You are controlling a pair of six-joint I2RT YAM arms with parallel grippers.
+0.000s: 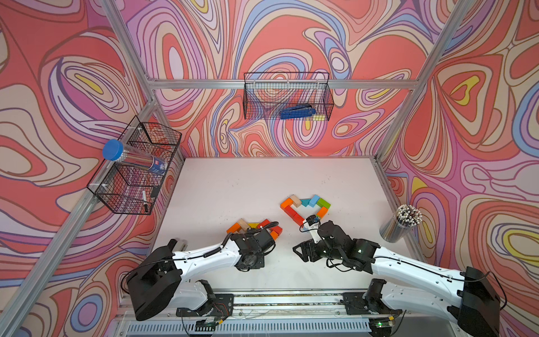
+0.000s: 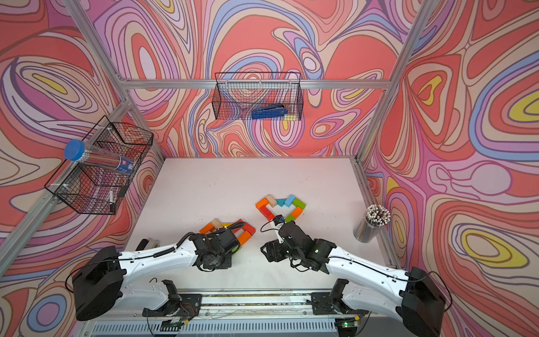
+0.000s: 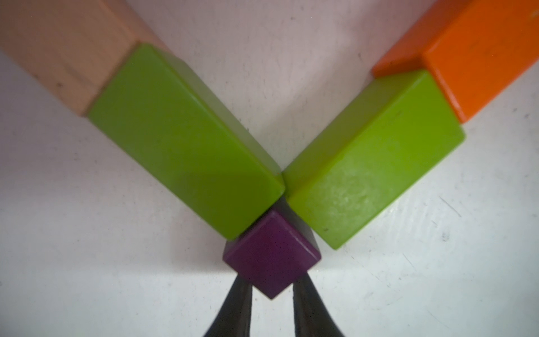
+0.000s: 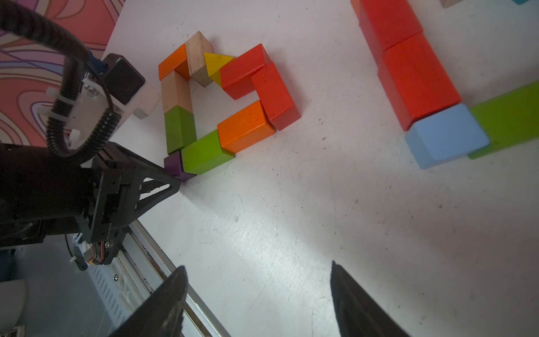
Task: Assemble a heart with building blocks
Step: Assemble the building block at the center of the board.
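The purple cube [image 3: 271, 253] sits just ahead of our left claw [image 3: 271, 280], near corner between the close-set tips, and we cannot tell if it is gripped

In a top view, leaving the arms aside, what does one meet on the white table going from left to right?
black-and-grey stapler, partly hidden → nearer ring of blocks → farther heart of blocks → cup of pencils
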